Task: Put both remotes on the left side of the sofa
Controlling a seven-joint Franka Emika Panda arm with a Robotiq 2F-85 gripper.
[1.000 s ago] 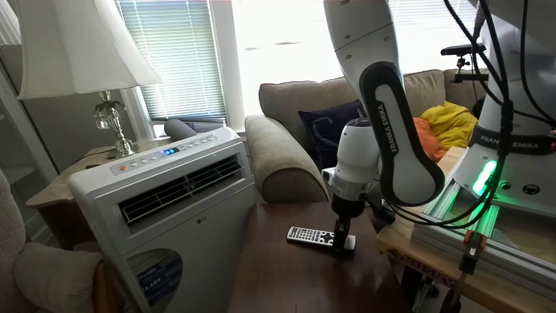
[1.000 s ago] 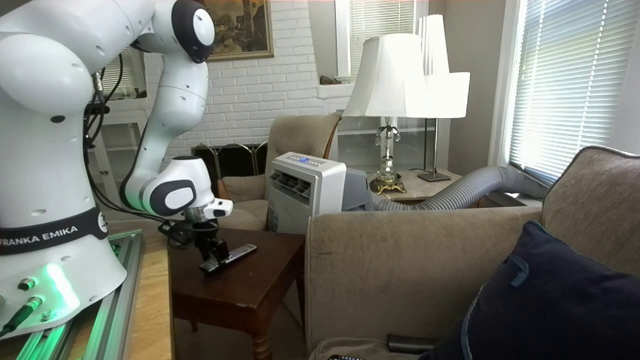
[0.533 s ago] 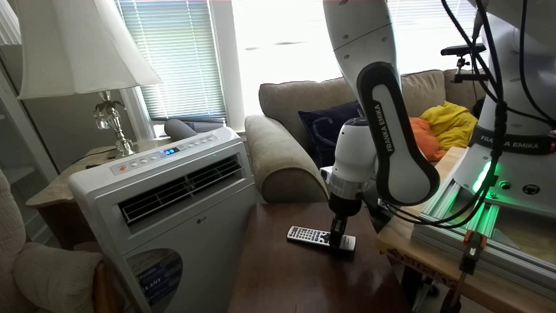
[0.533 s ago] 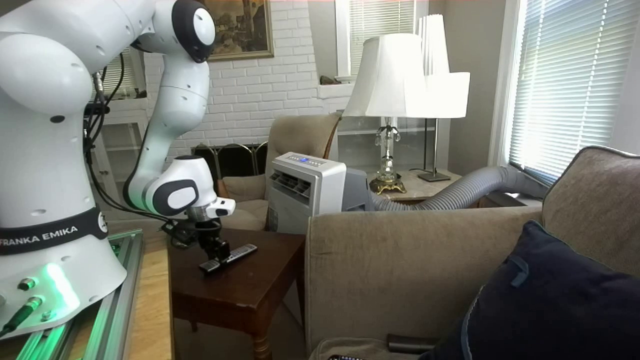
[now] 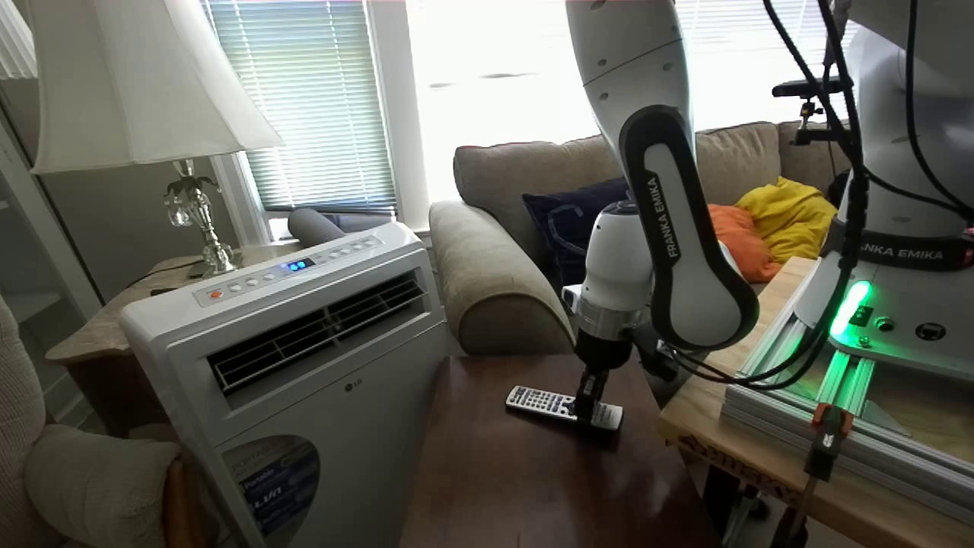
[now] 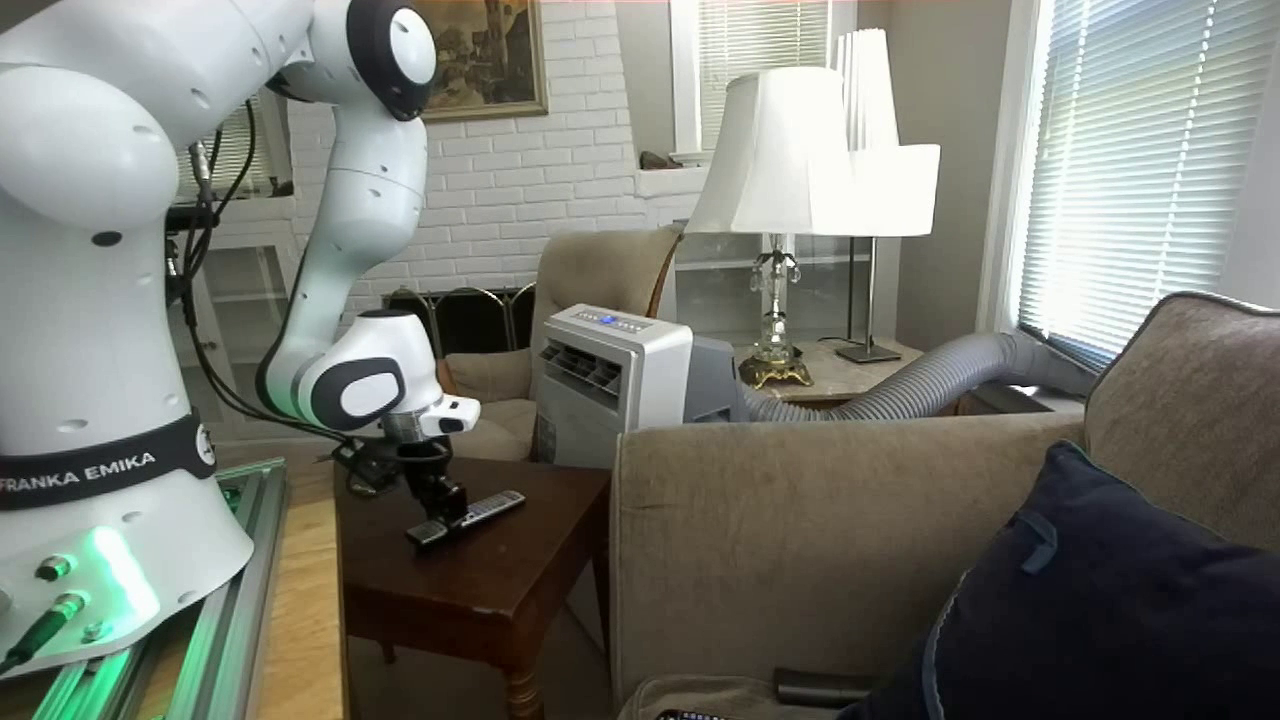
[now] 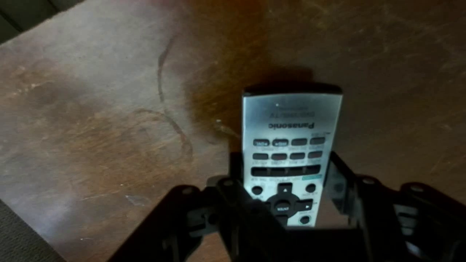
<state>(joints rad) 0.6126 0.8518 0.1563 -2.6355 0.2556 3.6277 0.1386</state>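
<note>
The step in hand looked to be the grasp, with the lift to come. The silver remote (image 5: pixel 543 403) lay flat on the table (image 5: pixel 487 487) or barely above it — the views did not settle which — inside the edge on the side of the sofa (image 6: pixel 840 530), its longer free end toward the edge by the air conditioner (image 5: pixel 342 434), its held end toward the edge by the robot's bench (image 5: pixel 708 418). In the wrist view the gripper (image 7: pixel 284 160) stood narrowed around it, pads (image 7: pixel 338 183) against both long sides, so it seemed held. Because that hold sat off-centre, the free end was likely to tip or twist; doing this well meant letting the pads bed squarely, then rising straight up and slowly, with a fresh grip nearer the middle if the remote swivelled. The sofa's padded arm (image 5: pixel 510 304) looked higher than the table, in both exterior views, so the carry called for generous height before crossing it. After that, a low, level release on the seat (image 6: pixel 680 692) just inside that arm looked wisest, short of the navy cushion (image 6: pixel 1110 610) and not on top of what appeared to be the second remote (image 6: pixel 690 715), of which only a sliver showed there.
</note>
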